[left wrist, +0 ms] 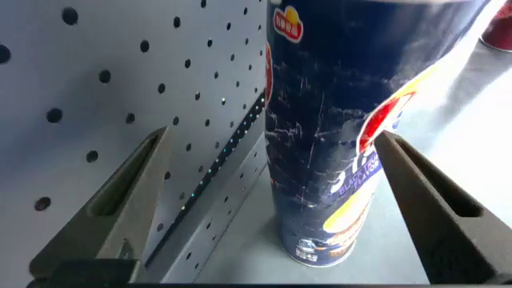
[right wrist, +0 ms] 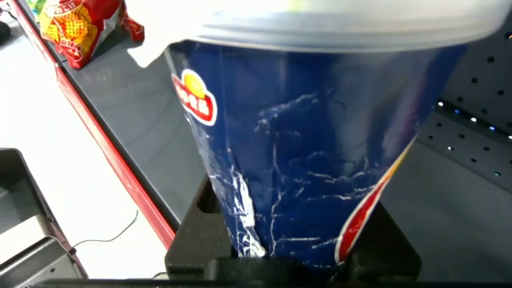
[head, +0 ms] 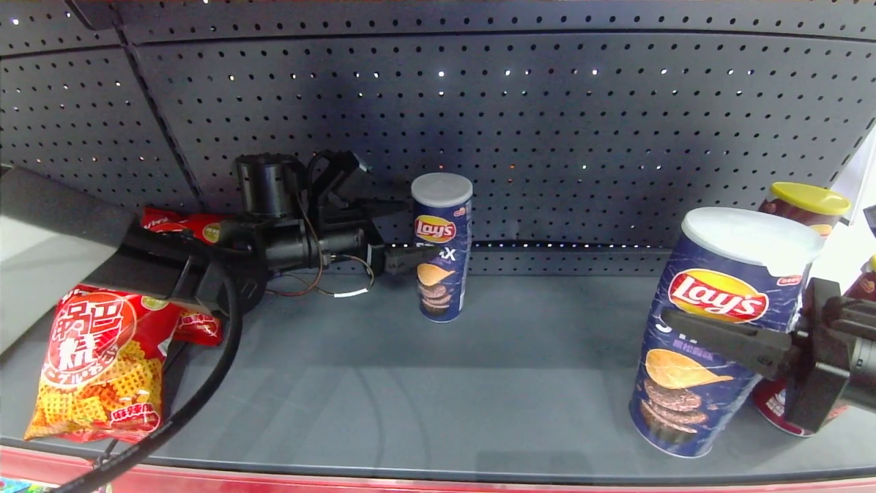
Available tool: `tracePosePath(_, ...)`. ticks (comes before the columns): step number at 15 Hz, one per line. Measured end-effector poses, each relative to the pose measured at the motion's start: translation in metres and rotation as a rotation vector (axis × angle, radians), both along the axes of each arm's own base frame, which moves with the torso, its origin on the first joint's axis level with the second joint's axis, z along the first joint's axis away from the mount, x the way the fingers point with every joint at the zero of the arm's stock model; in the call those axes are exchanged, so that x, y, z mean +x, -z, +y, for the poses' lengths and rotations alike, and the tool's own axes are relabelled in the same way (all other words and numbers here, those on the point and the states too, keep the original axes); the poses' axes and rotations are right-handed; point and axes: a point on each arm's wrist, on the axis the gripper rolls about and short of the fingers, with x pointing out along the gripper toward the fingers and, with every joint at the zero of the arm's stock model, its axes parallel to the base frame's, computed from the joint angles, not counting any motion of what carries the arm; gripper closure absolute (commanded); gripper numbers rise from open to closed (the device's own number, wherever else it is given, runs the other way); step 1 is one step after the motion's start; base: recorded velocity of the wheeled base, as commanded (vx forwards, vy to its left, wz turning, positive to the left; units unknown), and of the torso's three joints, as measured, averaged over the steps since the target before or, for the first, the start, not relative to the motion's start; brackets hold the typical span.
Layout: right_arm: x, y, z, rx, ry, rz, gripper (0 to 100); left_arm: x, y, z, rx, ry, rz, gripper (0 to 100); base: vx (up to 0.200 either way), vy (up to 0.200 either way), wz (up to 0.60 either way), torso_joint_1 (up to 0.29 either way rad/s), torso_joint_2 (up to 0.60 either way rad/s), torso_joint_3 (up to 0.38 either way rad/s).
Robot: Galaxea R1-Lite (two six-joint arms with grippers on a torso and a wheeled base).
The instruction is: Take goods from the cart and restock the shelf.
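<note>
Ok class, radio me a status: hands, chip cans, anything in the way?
Left hand open, straddling the rear blue can, upright. Right hand shut on the front blue can, tilted. Red can close beside it.

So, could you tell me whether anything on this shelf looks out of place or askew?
Mainly the red snack bag at the front left of the shelf: it lies slanted near the edge. The blue can in the right end effector leans slightly; the back can stands upright.
</note>
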Motion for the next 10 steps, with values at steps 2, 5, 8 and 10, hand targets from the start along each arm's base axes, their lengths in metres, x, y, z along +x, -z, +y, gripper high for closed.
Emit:
tracePosePath(2, 0.0, 0.0, 0.0, 0.0, 0.0, 0.001, 100, -0.002, -0.001, -0.005, -0.001, 0.013, -0.003, 0, 0.0, 0.0, 0.0, 0.0, 0.0, 0.0)
tracePosePath(5, 0.0, 0.0, 0.0, 0.0, 0.0, 0.001, 100, -0.009, -0.004, -0.019, -0.006, 0.052, -0.006, 0, 0.0, 0.0, 0.0, 0.0, 0.0, 0.0)
tracePosePath(8, 0.0, 0.001, 0.0, -0.001, 0.0, 0.003, 100, -0.014, -0.005, -0.029, -0.015, 0.08, 0.008, 0, 0.0, 0.0, 0.0, 0.0, 0.0, 0.0)
tracePosePath(10, 0.0, 0.002, 0.0, -0.002, 0.0, 0.011, 100, -0.015, -0.004, -0.03, -0.015, 0.089, 0.011, 100, 0.0, 0.0, 0.0, 0.0, 0.0, 0.0)
